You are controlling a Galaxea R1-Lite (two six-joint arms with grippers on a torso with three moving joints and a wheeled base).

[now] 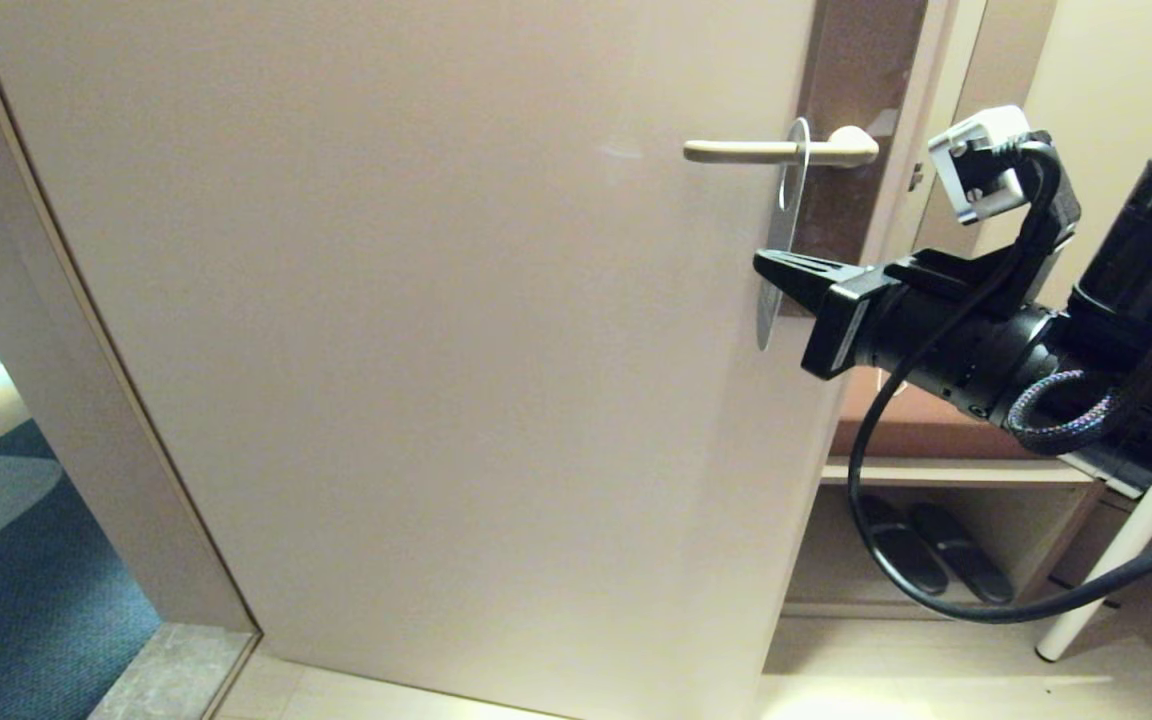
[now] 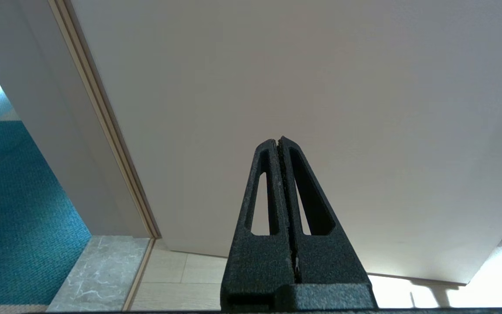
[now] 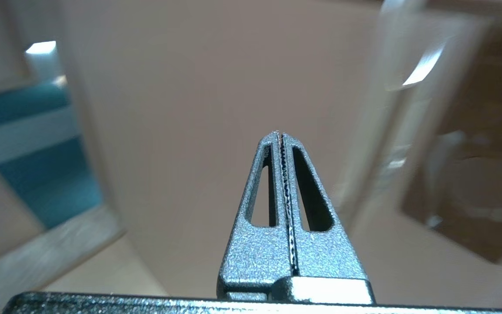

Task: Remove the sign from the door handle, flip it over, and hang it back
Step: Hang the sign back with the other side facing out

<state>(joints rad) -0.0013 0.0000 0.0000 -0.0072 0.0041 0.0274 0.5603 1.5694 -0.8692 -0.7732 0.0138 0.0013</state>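
Closed, empty, the black right gripper point(image 1: 764, 264) (the nearer arm) points left at the thin pale sign point(image 1: 784, 222), hanging edge-on, long axis vertical, from the slim champagne-coloured metal door handle point(image 1: 746, 151) just above.

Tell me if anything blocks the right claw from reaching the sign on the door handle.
Nothing visible does. In the head view the right claw, shut, points at the sign, which hangs edge-on from the door handle. Its tip overlaps the sign's edge there; contact cannot be told. Only the door lies behind.
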